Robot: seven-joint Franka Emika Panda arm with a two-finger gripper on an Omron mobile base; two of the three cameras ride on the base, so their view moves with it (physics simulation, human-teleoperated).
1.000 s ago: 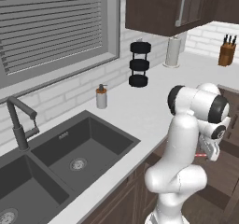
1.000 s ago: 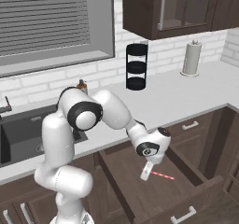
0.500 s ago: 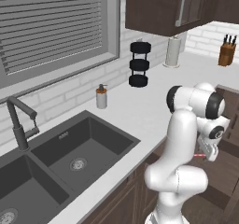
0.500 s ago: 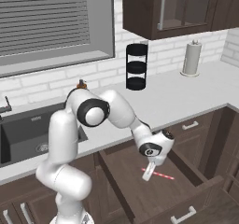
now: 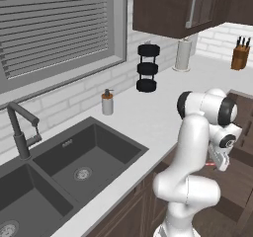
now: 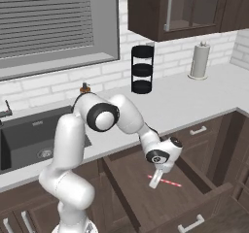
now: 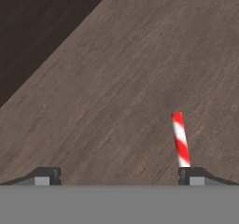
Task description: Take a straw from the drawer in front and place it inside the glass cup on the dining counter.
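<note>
The straw (image 6: 165, 181) lies flat on the brown floor of the open drawer (image 6: 141, 198), and in the right base view it points toward 4 o'clock from the claw (image 6: 154, 181), which hangs just above its near end. In the hand view the straw (image 7: 180, 145) shows at 5 o'clock and runs up from the right fingertip (image 7: 191, 175); the two tips stand wide apart and hold nothing, with bare wood between them. Nothing else lies in the drawer near the straw, and nothing stands between it and the claw. In the left base view the claw (image 5: 220, 161) is low at 3 o'clock, beside the robot's own arm. The white bench (image 6: 194, 98) runs above the drawer. On it, toward 12 o'clock, stand a black three-tier rack (image 6: 142, 69) and a paper towel roll (image 6: 199, 61). A soap bottle (image 5: 107, 102), a dark double sink (image 5: 64, 167) with a dark tap (image 5: 20, 132) and a knife block (image 5: 240, 56) are there too. Behind is a white brick wall with a blinded window (image 5: 54, 28) and dark upper cabinets (image 5: 173, 9).
</note>
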